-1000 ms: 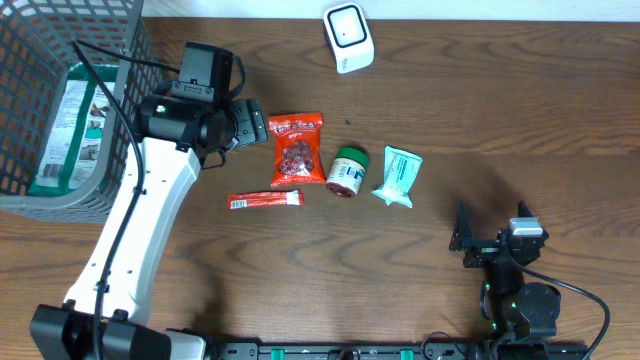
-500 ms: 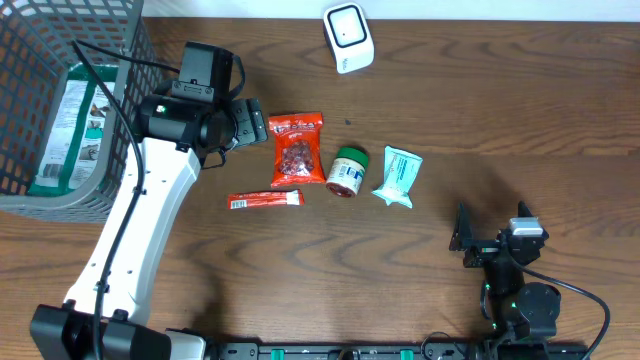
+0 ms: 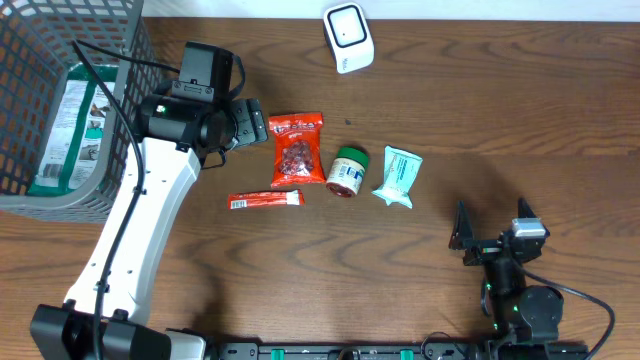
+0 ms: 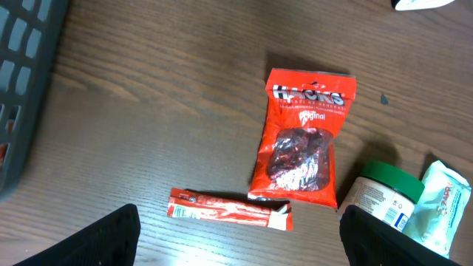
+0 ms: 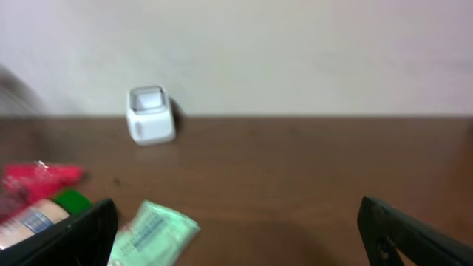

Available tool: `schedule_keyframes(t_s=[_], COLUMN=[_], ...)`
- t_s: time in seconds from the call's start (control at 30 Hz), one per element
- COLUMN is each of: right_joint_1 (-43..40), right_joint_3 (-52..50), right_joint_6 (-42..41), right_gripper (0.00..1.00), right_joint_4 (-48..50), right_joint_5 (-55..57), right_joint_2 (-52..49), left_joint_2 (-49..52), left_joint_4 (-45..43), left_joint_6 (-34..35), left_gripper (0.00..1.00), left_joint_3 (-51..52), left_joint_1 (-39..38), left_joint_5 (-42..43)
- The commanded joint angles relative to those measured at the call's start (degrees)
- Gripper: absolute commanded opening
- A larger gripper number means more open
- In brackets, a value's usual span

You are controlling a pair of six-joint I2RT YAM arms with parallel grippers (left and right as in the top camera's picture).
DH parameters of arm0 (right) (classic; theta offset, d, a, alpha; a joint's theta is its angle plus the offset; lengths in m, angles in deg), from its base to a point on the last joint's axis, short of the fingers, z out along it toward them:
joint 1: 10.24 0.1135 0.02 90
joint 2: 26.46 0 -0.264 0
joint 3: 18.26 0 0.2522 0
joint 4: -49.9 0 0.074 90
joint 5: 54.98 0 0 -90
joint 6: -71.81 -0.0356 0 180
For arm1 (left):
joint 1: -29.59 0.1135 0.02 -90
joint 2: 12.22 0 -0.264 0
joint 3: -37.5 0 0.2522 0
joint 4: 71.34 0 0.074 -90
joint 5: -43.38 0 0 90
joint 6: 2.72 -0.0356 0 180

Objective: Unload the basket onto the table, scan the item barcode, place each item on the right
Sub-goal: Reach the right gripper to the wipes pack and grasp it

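Observation:
Four items lie mid-table: a red Hacks candy bag (image 3: pixel 296 149), a green-lidded jar (image 3: pixel 347 171), a pale green packet (image 3: pixel 397 177) and a red stick packet (image 3: pixel 265 201). The white barcode scanner (image 3: pixel 348 37) stands at the far edge. My left gripper (image 3: pixel 256 122) hovers open just left of the candy bag. In the left wrist view its fingers (image 4: pixel 111 240) frame bare wood, with the stick packet (image 4: pixel 229 210) and candy bag (image 4: pixel 303 137) ahead. My right gripper (image 3: pixel 492 222) is moving, open, near the front right, holding nothing. Its view shows the pale packet (image 5: pixel 151 229) and scanner (image 5: pixel 151 114).
A grey plastic basket (image 3: pixel 20 60) fills the far left corner and holds a green and white package (image 3: pixel 70 125). The left arm's white link runs from the front left edge up to the basket's right side.

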Motion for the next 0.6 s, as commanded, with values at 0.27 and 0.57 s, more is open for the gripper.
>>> schedule_keyframes(t_s=[0.27, 0.57], right_joint_1=[0.0, 0.0], right_joint_3=[22.7, 61.3], right_joint_6=[-5.0, -7.8], right_gripper=[0.99, 0.99], right_joint_4=[-11.9, -43.4], right_joint_5=[-1.9, -9.8], right_joint_2=[-11.6, -43.8], left_joint_2=[-0.7, -0.7], left_joint_4=[0.1, 0.1], left_joint_6=[-0.3, -0.3], left_gripper=[0.86, 0.86], left_joint_3=[-0.1, -0.1], left_joint_1=[0.2, 0.2], left_joint_5=[-0.5, -0.5])
